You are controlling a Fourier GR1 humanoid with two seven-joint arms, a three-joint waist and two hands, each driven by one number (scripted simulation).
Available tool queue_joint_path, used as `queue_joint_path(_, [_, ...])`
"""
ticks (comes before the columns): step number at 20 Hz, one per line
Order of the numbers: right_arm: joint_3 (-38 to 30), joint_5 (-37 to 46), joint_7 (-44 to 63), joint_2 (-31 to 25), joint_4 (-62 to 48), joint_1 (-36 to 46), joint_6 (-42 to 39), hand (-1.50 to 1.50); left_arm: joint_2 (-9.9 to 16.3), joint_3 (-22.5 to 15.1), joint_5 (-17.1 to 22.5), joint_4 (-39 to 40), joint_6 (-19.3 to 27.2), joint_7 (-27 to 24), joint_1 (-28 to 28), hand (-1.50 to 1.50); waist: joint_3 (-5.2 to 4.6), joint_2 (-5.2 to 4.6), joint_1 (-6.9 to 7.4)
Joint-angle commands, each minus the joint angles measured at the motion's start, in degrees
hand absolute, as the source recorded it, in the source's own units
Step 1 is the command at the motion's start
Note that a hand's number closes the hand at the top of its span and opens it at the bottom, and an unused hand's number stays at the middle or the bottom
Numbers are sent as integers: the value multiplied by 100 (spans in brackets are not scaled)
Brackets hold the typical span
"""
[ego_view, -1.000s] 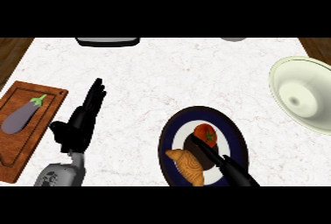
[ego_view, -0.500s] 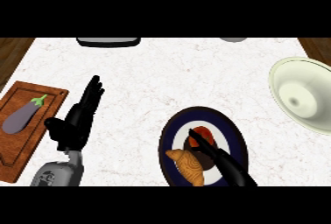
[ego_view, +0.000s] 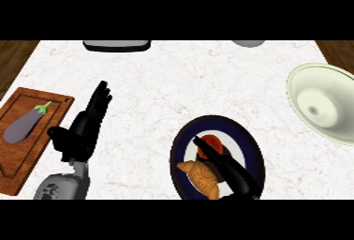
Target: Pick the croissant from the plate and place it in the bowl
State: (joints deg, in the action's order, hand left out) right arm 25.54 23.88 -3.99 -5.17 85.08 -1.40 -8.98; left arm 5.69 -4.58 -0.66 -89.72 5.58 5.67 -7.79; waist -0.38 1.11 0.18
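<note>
Croissant [ego_view: 202,177] just left of right hand [ego_view: 232,171]

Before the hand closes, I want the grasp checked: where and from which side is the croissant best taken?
Probably across its thick middle. The croissant lies flat on the plate, long axis slanting from upper left to lower right, ends tapering. The right hand lies along its right flank with straight fingers, so coming down from above, fingers and thumb on the two long sides, looks best.

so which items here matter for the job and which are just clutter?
Job: croissant, plate, bowl, right hand.
Clutter: eggplant, cutting board, red item on the plate, resting left hand.
</note>
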Motion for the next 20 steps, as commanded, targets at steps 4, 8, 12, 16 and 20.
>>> queue_joint_path(4, [406,641,-425,-299,-358,224,-187,150,70,45,18,-126,-143,2,165,0,38,-107,3])
queue_joint_path(8, [660,1033,-859,-87,-852,96,216,150,-147,-41,-156,105,-2,-215,164,0,39,-112,-11])
queue_joint_path(12, [588,705,-576,47,-370,-64,-91,150,-49,159,-14,62,-114,37,-130,0,38,-110,-24])
queue_joint_path(16, [280,235,-1544,-1085,370,-673,-546,150,-31,218,-9,109,-106,3,-133,0,38,-103,-83])
queue_joint_path(20, [-674,-483,-3094,-3061,876,-1128,-1417,150,-16,227,-111,67,13,-129,167,0,37,-72,-312])
